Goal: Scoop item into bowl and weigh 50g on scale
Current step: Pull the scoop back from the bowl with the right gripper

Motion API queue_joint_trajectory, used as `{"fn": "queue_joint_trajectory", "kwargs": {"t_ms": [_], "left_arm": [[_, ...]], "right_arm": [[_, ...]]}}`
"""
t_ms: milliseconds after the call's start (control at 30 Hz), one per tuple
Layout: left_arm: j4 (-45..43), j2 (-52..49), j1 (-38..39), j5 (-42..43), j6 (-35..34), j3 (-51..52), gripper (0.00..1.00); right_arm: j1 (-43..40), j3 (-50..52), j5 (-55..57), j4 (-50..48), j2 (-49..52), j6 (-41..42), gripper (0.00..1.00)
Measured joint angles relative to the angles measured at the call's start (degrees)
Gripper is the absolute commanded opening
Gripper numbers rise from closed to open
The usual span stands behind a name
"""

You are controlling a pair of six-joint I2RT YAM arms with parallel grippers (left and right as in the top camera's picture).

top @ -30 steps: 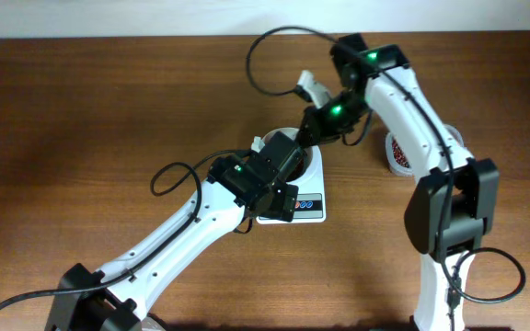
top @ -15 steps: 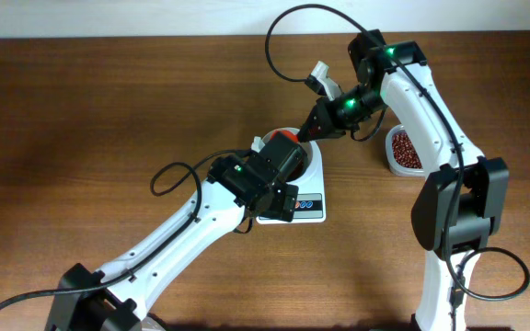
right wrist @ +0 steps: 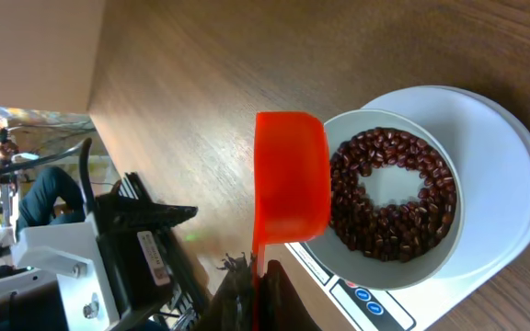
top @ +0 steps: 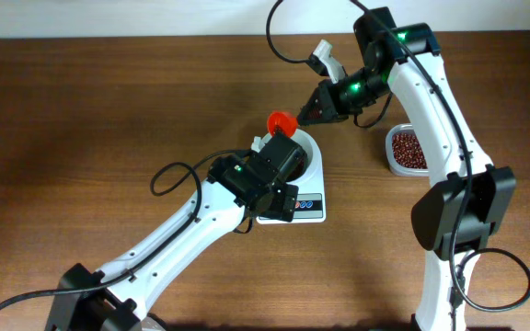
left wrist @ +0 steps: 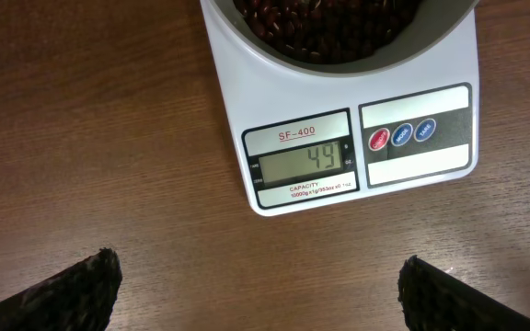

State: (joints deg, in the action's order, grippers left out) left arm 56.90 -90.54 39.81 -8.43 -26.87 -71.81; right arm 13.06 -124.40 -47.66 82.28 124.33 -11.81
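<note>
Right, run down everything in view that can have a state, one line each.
scale, switched on, display reads 49
bowl, sitting on the scale, holding beans
beans, lying in a ring with the bowl's centre bare
scoop, held in the air beside the bowl, no beans showing
tub, open, beans inside
left gripper, open, holding nothing
right gripper, shut on the scoop's handle

light: even, soft, overhead | shadows: faint on table (top: pixel 81 119) | far wall strip (top: pixel 118 17) blown out | left wrist: sharp, near corners dark, soft | right wrist: scoop (right wrist: pixel 289 175) handle end blurred, beans (right wrist: pixel 385 230) sharp
</note>
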Motion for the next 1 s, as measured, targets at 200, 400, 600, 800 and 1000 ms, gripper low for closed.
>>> {"fn": "queue_joint_trajectory", "kwargs": {"t_ms": [200,400,600,800,1000], "left_arm": [[0.00,0.00,0.00,0.00,0.00,0.00,0.99],[0.00,0.00,0.00,0.00,0.00,0.00,0.99],[-0.04,0.00,0.00,-0.02,0.00,0.00,0.99],[-0.04,0.02,0.00,0.00,0.00,0.02,0.99],[-0.04,0.00,0.00,0.00,0.00,0.02,0.99]], "right_arm": [[0.00,0.00,3.72,-0.44,0.00,0.02,0.04],[0.00,0.00,4.79,-0.66,0.00,-0.70,0.04],[-0.57,-5.29,7.85,4.07,0.00,-2.12,0.04],[-0.72,-16.48,16.37,10.05,-0.09,-2.32,0.04],[0.59,-16.72,20.57,11.37,-0.09,-2.32,0.04]]}}
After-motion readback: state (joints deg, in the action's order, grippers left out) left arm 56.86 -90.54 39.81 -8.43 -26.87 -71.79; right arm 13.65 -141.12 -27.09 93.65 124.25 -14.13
